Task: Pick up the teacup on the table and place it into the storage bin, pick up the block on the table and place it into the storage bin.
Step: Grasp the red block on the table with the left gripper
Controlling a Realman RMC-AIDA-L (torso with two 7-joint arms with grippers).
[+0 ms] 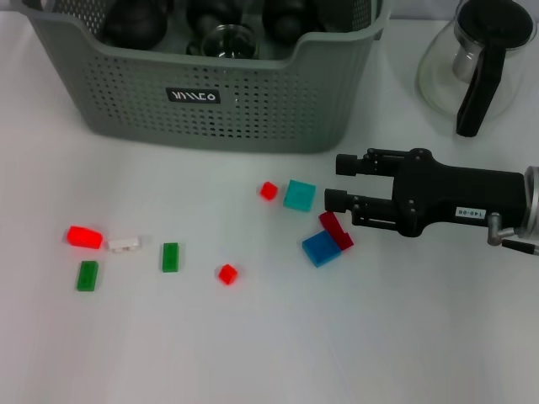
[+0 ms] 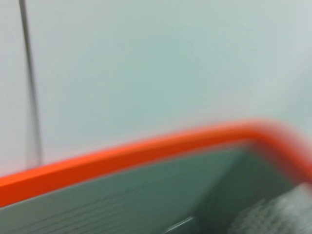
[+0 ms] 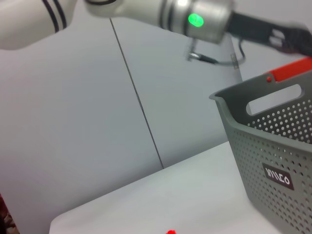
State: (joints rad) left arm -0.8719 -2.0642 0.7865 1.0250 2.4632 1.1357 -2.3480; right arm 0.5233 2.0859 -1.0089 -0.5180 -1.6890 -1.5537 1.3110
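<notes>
Where the right arm reaches in from the right of the head view, its black right gripper (image 1: pixel 337 183) is held well above the white table (image 1: pixel 278 345), fingers apart and pointing toward the robot's left. Nothing sits between the fingers. The lower finger's tip appears just beside a dark red slanted block (image 1: pixel 336 230), which leans against a blue square block (image 1: pixel 320 248); whether finger and red block touch cannot be told.

Item: teal square block (image 1: pixel 299 195), just beyond the fingertips, toward the robot's left.
Item: small red cube (image 1: pixel 268 191), just beside the teal block.
Item: second small red block (image 1: pixel 226 273), nearer the robot, apart from the others.
Item: green rectangular brick (image 1: pixel 170 257); second green brick (image 1: pixel 87 275); white flat piece (image 1: pixel 124 244); bright red rounded block (image 1: pixel 84 237), all grouped well apart on the robot's left.
Item: large grey-green perforated plastic storage bin (image 1: pixel 253 109) with dipped front rim and black label, at the far edge of the table. Dark rounded vessels (image 1: pixel 135 21) and a clear glass piece (image 1: pixel 227 40) already lie inside.
Item: glass carafe with black handle (image 1: pixel 480 63), to the right of the bin.

Between gripper and bin the table surface is open.

The left gripper appears in no view as fingers; the left wrist view shows only a blurred orange rim (image 2: pixel 126 156) over a grey surface. The right wrist view shows the bin's side with its label and a white and silver arm above it.
</notes>
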